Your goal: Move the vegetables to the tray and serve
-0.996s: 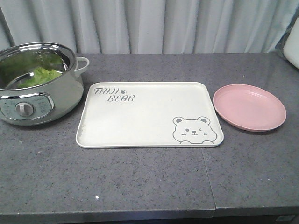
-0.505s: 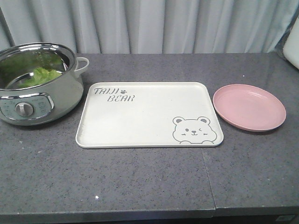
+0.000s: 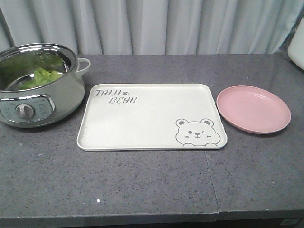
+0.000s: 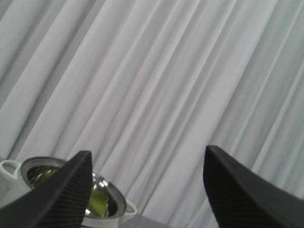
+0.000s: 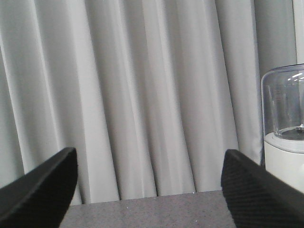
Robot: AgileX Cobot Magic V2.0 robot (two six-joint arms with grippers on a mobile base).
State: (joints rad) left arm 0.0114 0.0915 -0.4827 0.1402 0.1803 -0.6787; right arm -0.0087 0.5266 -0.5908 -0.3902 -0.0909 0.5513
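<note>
- A dark grey speckled countertop (image 3: 142, 185) is seen filling the lower two thirds of the front view, with a seam running from near the tray's lower right corner to the front edge.
- A pale pleated curtain (image 3: 166, 26) is hung along the far edge of the countertop, across the top of the frame.
- The tray (image 3: 152, 118) is laid flat at the centre, its lettering at upper left and the bear face at lower right.
- The vegetables (image 3: 42, 77) are held inside a steel-rimmed electric pot (image 3: 52, 102) at the left edge of the frame, just beside the tray's left side.
- A round pink plate (image 3: 254, 109) is set just right of the tray, apart from it.
- A wide band of bare countertop is left between the tray's near edge and the bottom of the frame.
- The left gripper (image 4: 146, 153) is seen with its jaws spread wide and nothing held, the pot showing at lower left of its view.
- The right gripper (image 5: 149, 153) is likewise spread wide and nothing is gripped; a white appliance with a clear dome (image 5: 285, 137) is seen at the right edge.
</note>
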